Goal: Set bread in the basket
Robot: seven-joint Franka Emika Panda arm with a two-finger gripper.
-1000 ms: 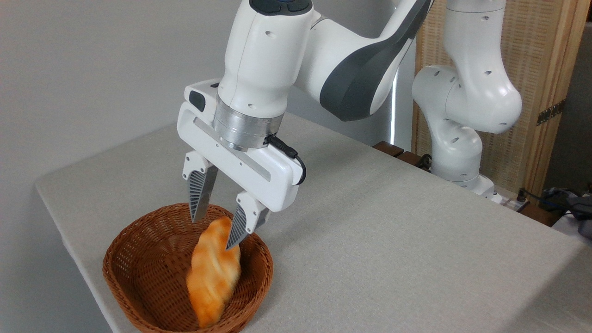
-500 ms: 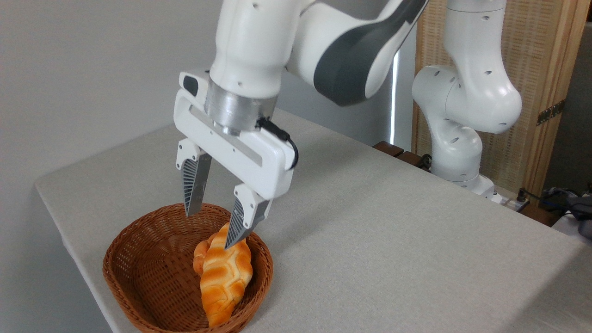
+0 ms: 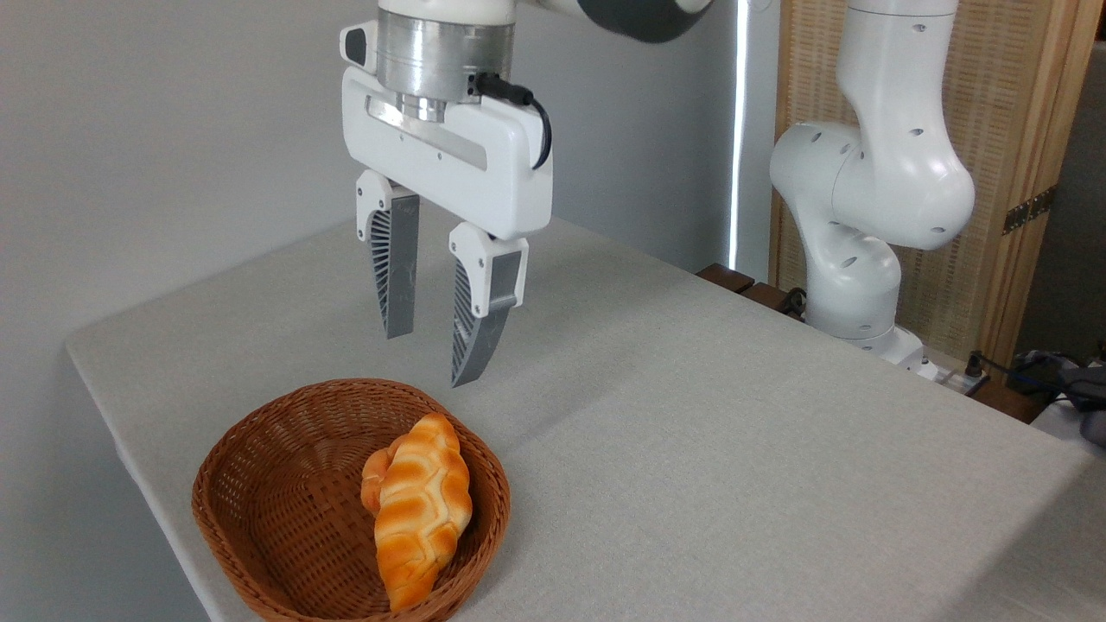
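The bread (image 3: 422,510), a golden-orange leaf-shaped loaf with a pale zigzag pattern, lies inside the brown wicker basket (image 3: 259,501) against its right wall. Behind the loaf a small part of an orange bun (image 3: 373,477) peeks out. My gripper (image 3: 429,358) hangs well above the basket's back rim, open, with nothing between its grey ribbed fingers (image 3: 478,320). It touches neither the bread nor the basket.
The basket sits near the front left corner of the grey table (image 3: 691,432), close to the left and front edges. The arm's white base (image 3: 855,285) stands at the back right, before a wooden screen (image 3: 1020,130). Cables (image 3: 1037,371) lie at the far right.
The bread dropped from the fingers and settled in the basket. The open gripper then rose straight up and slightly right, clear of the basket.
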